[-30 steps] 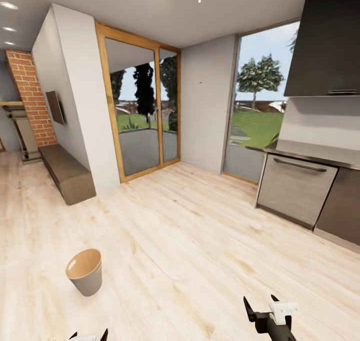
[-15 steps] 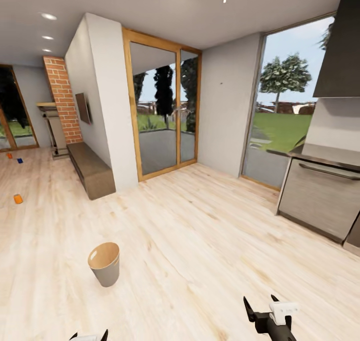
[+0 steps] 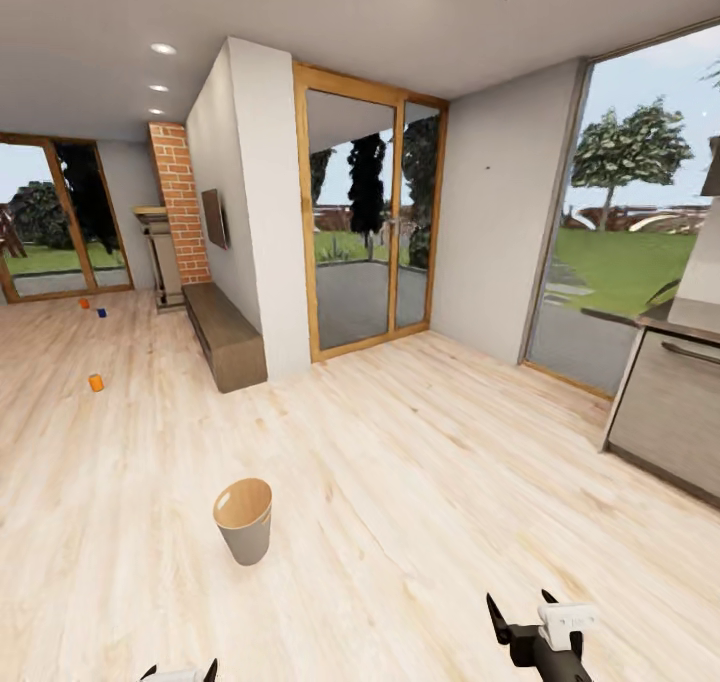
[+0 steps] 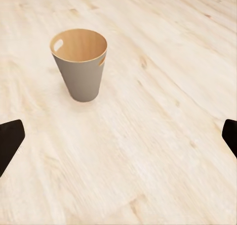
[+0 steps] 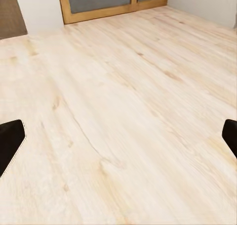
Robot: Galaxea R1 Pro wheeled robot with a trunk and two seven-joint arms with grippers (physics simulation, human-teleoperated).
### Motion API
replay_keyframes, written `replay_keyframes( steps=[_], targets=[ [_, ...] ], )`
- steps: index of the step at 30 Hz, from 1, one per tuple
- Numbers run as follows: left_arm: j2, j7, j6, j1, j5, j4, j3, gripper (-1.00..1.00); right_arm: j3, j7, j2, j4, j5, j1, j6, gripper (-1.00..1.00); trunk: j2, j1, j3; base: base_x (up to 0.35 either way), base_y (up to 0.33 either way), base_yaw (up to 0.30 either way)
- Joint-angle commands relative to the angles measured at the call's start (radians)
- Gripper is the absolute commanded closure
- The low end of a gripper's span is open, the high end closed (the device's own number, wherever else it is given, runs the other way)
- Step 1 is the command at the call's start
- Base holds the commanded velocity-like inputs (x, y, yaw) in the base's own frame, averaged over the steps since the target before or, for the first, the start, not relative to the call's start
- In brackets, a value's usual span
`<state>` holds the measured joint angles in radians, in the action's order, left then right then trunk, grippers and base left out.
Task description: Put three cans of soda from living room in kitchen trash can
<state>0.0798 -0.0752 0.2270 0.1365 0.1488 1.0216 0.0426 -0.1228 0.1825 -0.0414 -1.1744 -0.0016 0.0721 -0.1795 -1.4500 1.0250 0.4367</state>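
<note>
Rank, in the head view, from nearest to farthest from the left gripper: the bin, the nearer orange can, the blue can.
1. Bin, on the floor just ahead of the left gripper.
2. Nearer orange can, farther left.
3. Blue can, by the far windows.

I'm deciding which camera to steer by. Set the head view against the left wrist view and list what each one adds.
Head view alone: three soda cans far off on the floor, an orange can nearer, another orange can and a blue can beyond it, plus the brick chimney, the glass doors and the right hand, open.
Left wrist view alone: the trash can's slot handle close up and the left hand's fingertips spread wide.
Both: the trash can upright on the pale wood floor.
</note>
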Motion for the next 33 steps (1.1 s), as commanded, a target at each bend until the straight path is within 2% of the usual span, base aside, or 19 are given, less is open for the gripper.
replay_keyframes(
  steps=[1,23,33],
  targets=[
    [0.000,0.000,0.000,0.000,0.000,0.000,0.000,-1.00,0.000,0.000,0.000,0.000,0.000,0.000,0.000,-1.00,0.000,0.000,0.000,0.163,0.000,0.247],
    [0.000,0.000,0.000,0.000,0.000,0.000,-0.003,-1.00,0.003,0.000,0.000,0.002,0.004,0.000,0.001,-1.00,0.000,0.000,-0.010,0.182,0.000,0.247],
    [0.000,0.000,0.000,0.000,0.000,0.000,-0.003,-1.00,0.012,0.000,0.000,0.002,0.010,0.000,0.003,-1.00,0.000,0.000,-0.003,0.185,0.000,0.209]
  ],
)
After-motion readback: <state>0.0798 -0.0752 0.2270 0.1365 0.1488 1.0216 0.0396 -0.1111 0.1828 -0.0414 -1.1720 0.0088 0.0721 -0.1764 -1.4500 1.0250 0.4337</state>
